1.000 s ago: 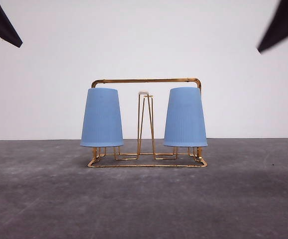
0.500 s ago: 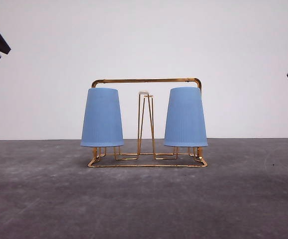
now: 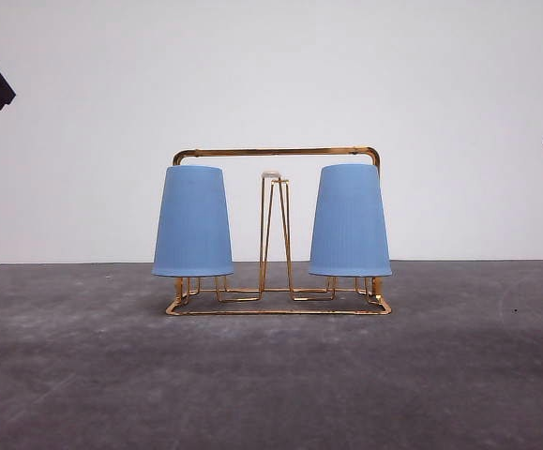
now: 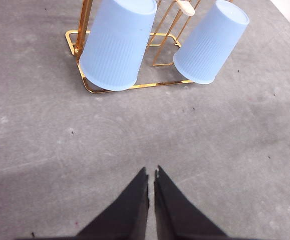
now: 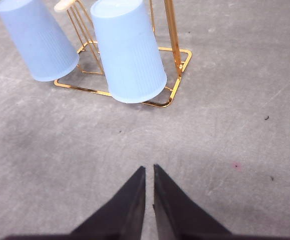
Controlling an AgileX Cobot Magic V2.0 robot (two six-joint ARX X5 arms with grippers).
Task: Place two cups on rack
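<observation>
Both light blue ribbed plastic cups (image 3: 192,221) (image 3: 350,220) sit inverted on the gold wire rack (image 3: 278,305) on the grey worktop (image 3: 271,384); left fingers (image 4: 151,187) and right fingers (image 5: 149,182) are together, empty, well apart from the rack; placement appears complete; next move: retract both arms.

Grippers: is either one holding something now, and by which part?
Nothing is held. The left gripper and right gripper are shut on nothing; both cups sit upside down on the rack.

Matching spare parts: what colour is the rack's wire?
Gold; the rack shows best in the front view.
</observation>
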